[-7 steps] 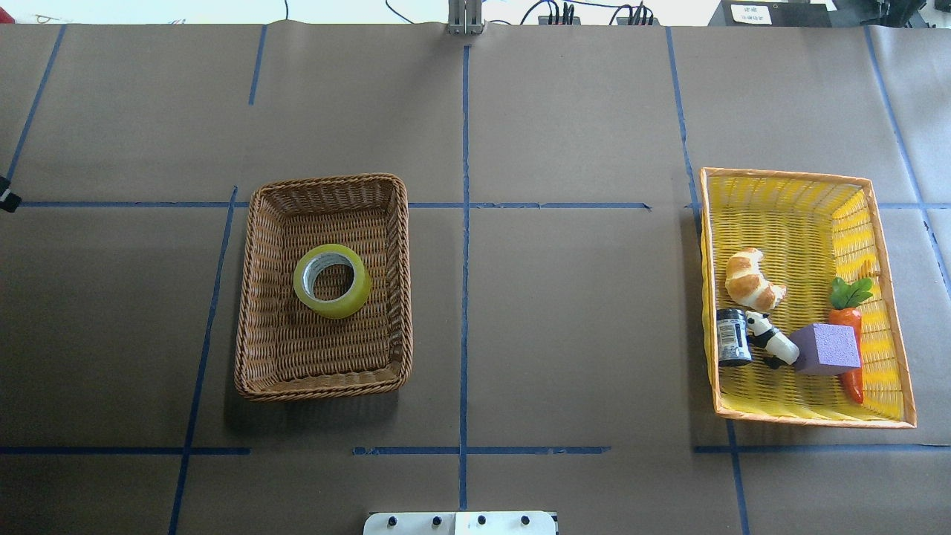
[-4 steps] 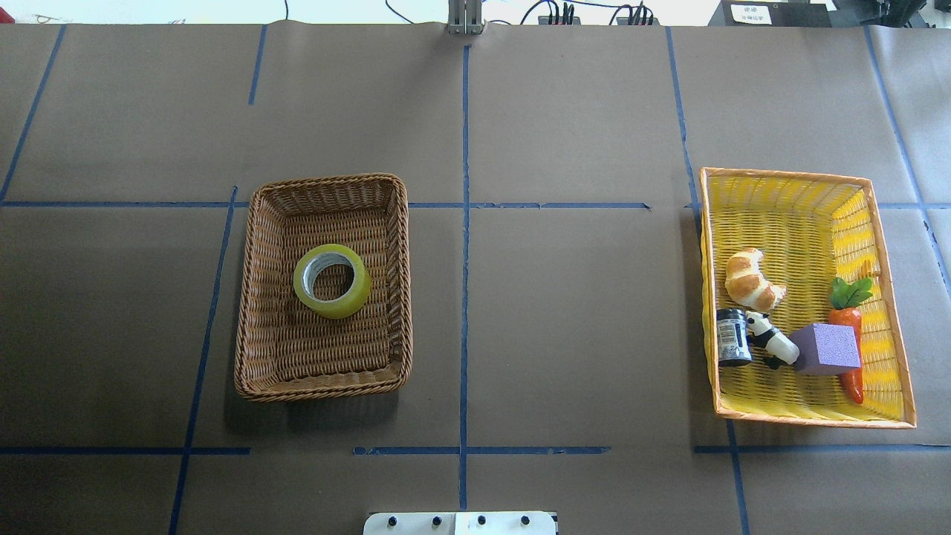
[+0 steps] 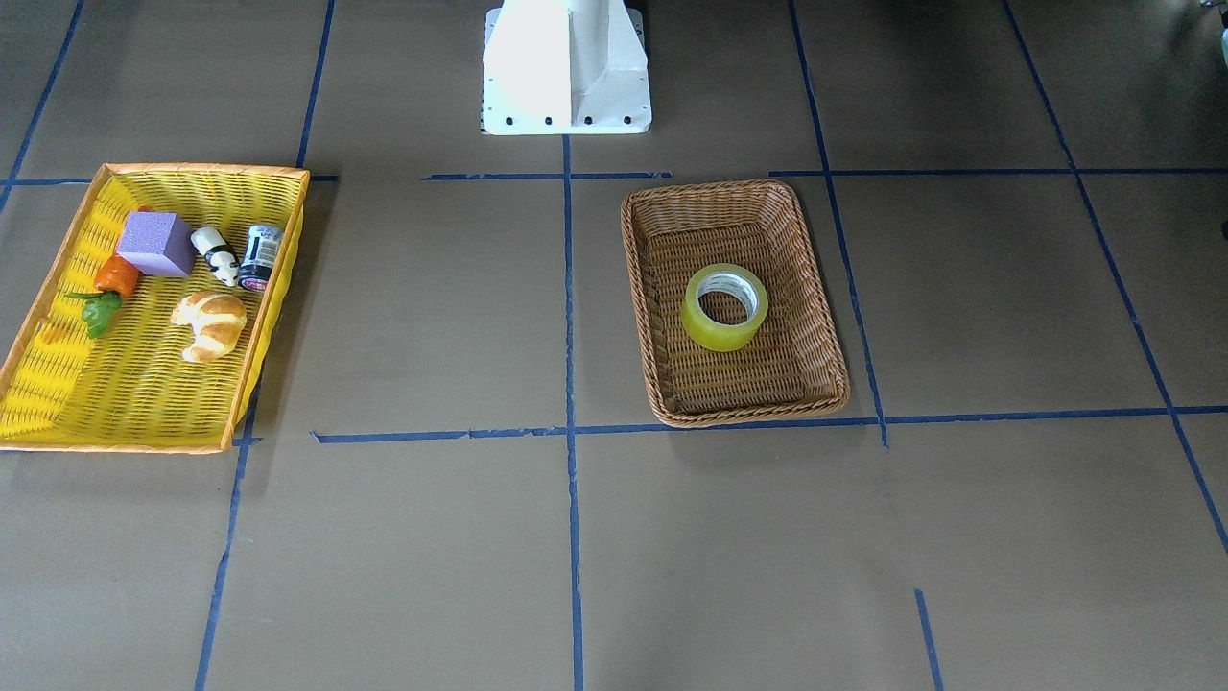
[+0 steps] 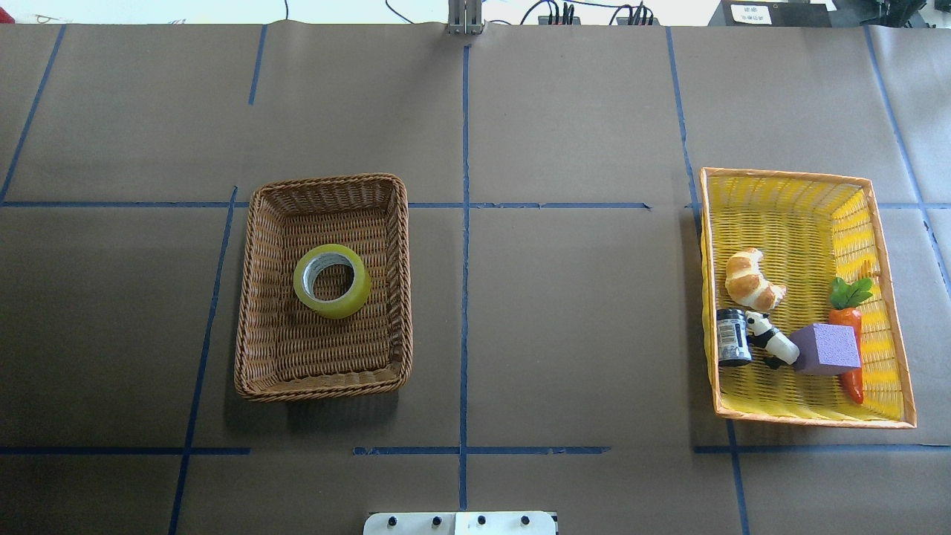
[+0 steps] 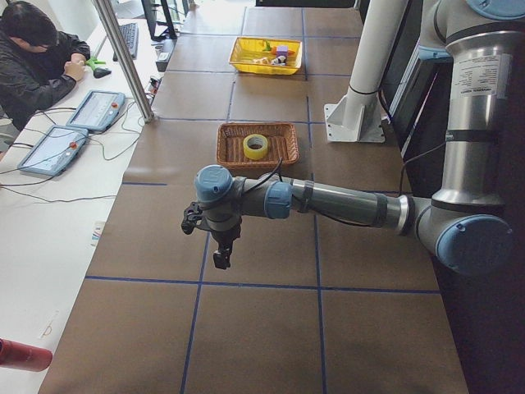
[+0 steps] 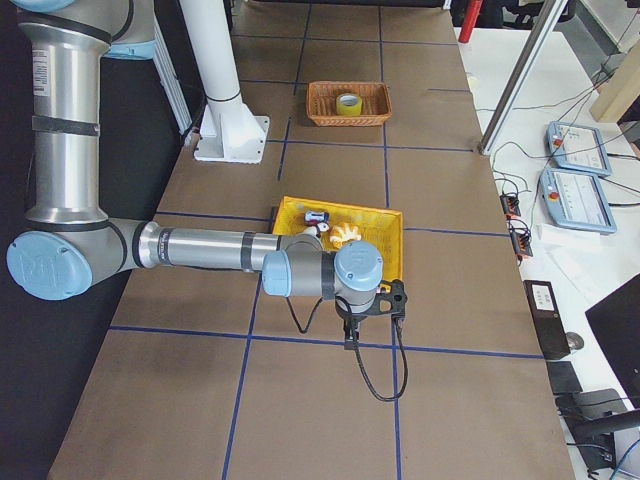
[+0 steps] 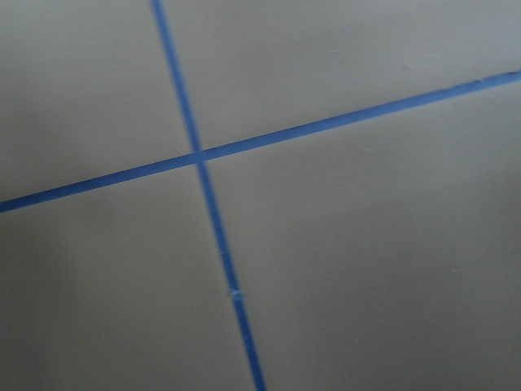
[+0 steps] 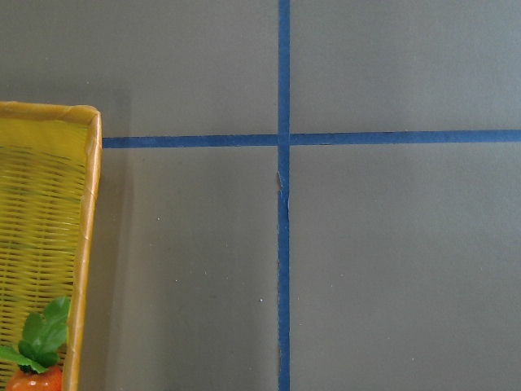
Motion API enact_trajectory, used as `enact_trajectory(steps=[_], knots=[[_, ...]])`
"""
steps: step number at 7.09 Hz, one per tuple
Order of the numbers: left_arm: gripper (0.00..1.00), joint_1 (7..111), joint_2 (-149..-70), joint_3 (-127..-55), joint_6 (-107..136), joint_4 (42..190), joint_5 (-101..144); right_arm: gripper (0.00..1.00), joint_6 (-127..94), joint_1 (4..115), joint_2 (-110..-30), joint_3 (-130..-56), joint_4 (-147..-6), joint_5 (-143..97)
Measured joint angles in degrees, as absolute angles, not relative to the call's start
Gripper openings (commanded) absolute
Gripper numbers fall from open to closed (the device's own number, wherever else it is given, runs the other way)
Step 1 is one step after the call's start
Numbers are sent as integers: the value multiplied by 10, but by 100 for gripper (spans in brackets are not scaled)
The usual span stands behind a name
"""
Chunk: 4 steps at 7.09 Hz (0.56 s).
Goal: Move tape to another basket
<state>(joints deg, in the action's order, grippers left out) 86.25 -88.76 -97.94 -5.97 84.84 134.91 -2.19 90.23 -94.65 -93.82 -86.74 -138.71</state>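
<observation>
L arm (image 5: 344, 201) left overhead view; tape (image 4: 332, 281) flat, hole up, in basket (image 4: 323, 386); jaws: can't tell.

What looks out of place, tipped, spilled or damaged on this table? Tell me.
Nothing stands out. The tape lies flat inside the basket, and the croissant, carrot and purple block sit within the yellow tray. Nothing looks spilled or broken.

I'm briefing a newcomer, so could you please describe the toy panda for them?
Find the yellow tray basket on the robot's right. Inside, the panda lies between a dark can and a purple block, the only black-and-white figure there.
</observation>
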Motion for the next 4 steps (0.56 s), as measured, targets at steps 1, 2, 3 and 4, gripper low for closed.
enact_trajectory(steps=[1, 2, 3, 4], knots=[[100, 870, -881, -963, -60, 853, 1355, 100, -22, 902, -947, -939, -867, -1387], [100, 875, -873, -955, -60, 855, 1358, 100, -21, 902, -947, -940, -867, -1388], [100, 879, -866, -950, -58, 856, 1358, 100, -21, 902, -947, -941, -867, -1388], [100, 884, -863, -945, -57, 856, 1359, 100, -21, 902, -946, -942, -867, -1388]])
